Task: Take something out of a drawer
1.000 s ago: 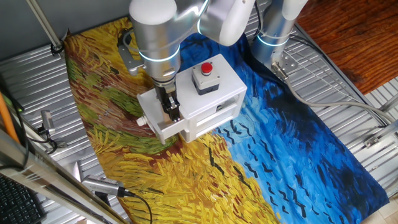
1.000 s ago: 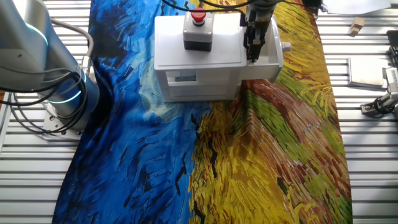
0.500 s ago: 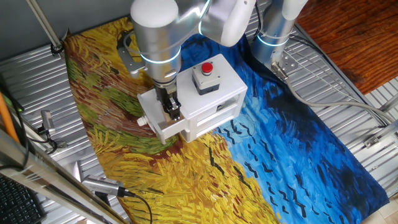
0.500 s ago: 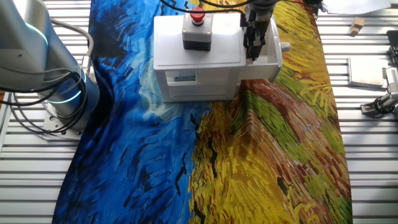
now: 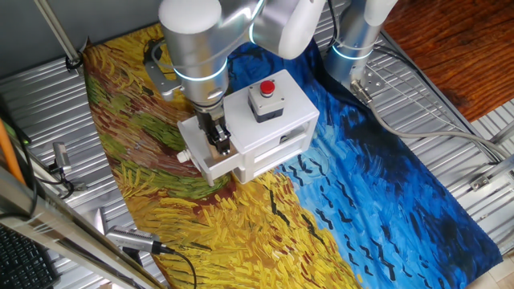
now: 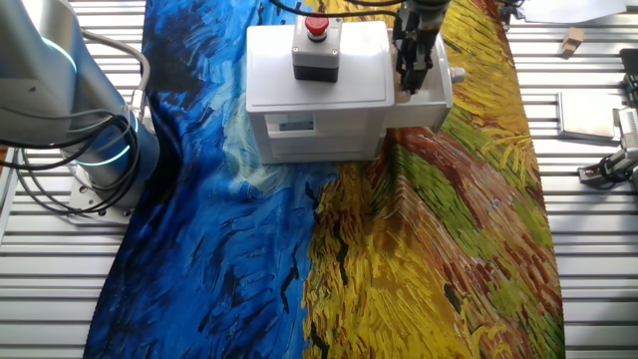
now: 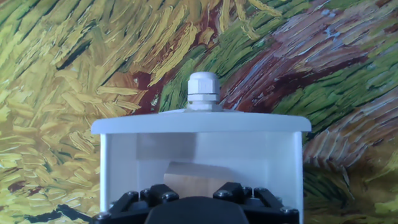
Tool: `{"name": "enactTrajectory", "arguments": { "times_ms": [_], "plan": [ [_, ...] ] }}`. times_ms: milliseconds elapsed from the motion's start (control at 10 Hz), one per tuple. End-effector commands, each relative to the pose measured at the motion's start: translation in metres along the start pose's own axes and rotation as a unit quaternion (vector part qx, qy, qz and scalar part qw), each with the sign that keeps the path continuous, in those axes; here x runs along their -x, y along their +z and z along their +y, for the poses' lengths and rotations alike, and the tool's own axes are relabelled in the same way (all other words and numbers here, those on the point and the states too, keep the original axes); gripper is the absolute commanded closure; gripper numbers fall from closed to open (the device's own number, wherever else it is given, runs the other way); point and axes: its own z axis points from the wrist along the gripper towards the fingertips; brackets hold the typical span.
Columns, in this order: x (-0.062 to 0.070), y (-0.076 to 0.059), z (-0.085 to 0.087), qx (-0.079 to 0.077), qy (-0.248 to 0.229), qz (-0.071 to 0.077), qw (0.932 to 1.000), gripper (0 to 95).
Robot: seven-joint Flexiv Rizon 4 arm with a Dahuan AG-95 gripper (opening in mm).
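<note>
Reaching down into open white plastic sliding drawer [image 7: 202,146], pulled out from white plastic box [image 6: 317,70] topped by red push-button on grey base [image 6: 316,47]. Black two-finger gripper [image 5: 218,142] inside tray cavity, fingers close together around small tan wooden-looking block [image 7: 193,176]; firm contact not confirmable, since hand view shows block just ahead of black gripper body, fingertips themselves out of sight. Block on tray floor, directly below hand, between drawer side walls. Flat drawer front with small round white knob [image 7: 203,93] just beyond block, away from hand. Painted cloth in yellow, green and blue strokes [image 7: 74,62] under everything.

Risks, as judgement:
- Block slipping out on lifting: grip shallow or off-centre on smooth faces.
- Fingers or block catching drawer wall or front lip: little clearance either side of hand.
- Box dragged or tipped: sideways pull while fingers inside tray.
- Drawer sliding back: downward push on tray edge.
</note>
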Motion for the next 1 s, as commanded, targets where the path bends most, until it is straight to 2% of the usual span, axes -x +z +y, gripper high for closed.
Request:
{"name": "enactTrajectory", "arguments": {
  "times_ms": [100,600,900,1000],
  "plan": [
    [0.002,-0.004,0.0,0.001,-0.002,0.0,1.0,95.0],
    [0.012,-0.012,0.001,0.004,-0.011,0.003,0.9999,95.0],
    [0.017,-0.017,0.001,0.005,-0.019,0.009,0.9998,95.0],
    [0.017,-0.023,0.002,0.007,-0.022,0.012,0.9996,95.0]
  ]
}}
